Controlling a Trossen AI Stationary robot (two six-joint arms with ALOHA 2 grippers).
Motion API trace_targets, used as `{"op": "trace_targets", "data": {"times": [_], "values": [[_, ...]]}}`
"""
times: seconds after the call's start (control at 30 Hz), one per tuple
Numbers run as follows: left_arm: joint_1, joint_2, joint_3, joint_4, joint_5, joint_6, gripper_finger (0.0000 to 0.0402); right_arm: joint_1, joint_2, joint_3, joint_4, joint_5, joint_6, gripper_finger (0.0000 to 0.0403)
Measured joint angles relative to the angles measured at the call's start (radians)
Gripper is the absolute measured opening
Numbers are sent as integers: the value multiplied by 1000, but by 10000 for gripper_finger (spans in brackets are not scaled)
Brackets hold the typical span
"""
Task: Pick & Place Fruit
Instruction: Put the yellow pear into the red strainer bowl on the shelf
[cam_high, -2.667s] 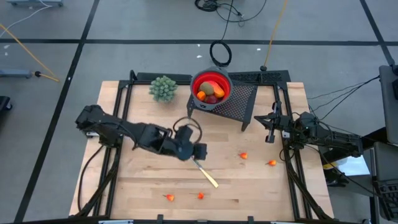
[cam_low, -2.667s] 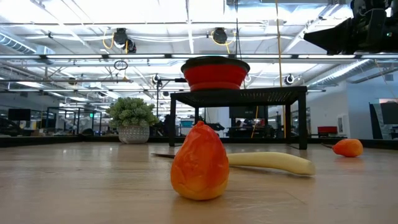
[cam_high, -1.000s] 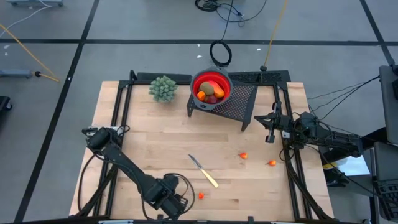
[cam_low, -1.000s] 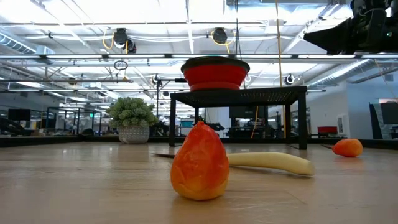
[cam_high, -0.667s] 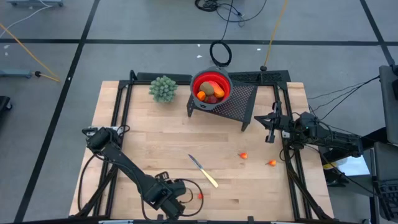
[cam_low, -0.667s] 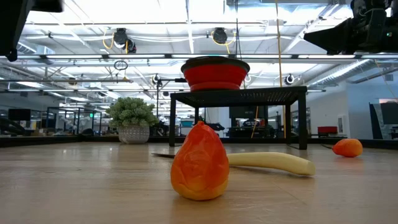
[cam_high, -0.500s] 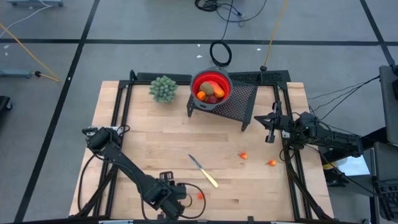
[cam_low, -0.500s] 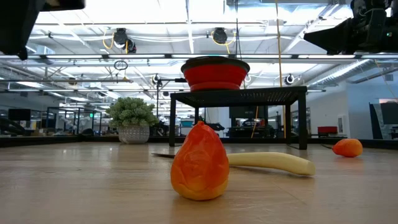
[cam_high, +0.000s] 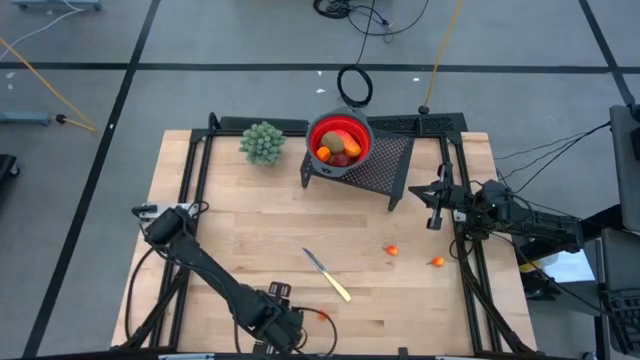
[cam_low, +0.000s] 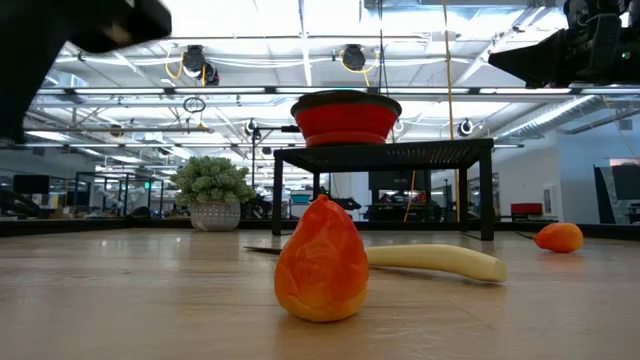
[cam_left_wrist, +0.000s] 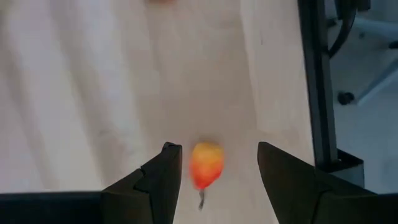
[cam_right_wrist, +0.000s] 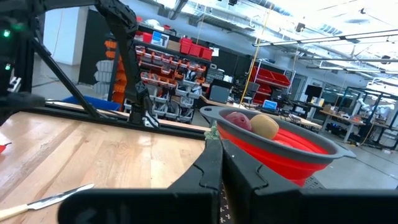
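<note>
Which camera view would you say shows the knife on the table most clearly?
The high view: the knife lies whole on bare wood, blade and pale handle both visible. The low view shows mainly its handle behind an orange fruit piece; the right wrist view catches part of it; the left wrist view shows none.

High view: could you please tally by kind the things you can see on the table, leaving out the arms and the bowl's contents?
orange fruit bits: 3
knife: 1
potted plant: 1
black rack: 1
red bowl, on the rack: 1
Total: 7
</note>
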Motion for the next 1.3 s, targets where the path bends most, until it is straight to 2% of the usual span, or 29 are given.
{"op": "trace_targets", "data": {"times": [0.27,0.5,0.97,1.3], "values": [[0,51,-25,8,15,10,209,0,0,0,0,0,0,0],[-6,58,-27,-17,14,52,209,0,0,0,0,0,0,0],[-1,58,-123,44,47,13,209,0,0,0,0,0,0,0],[5,58,-132,45,63,20,198,0,0,0,0,0,0,0]]}}
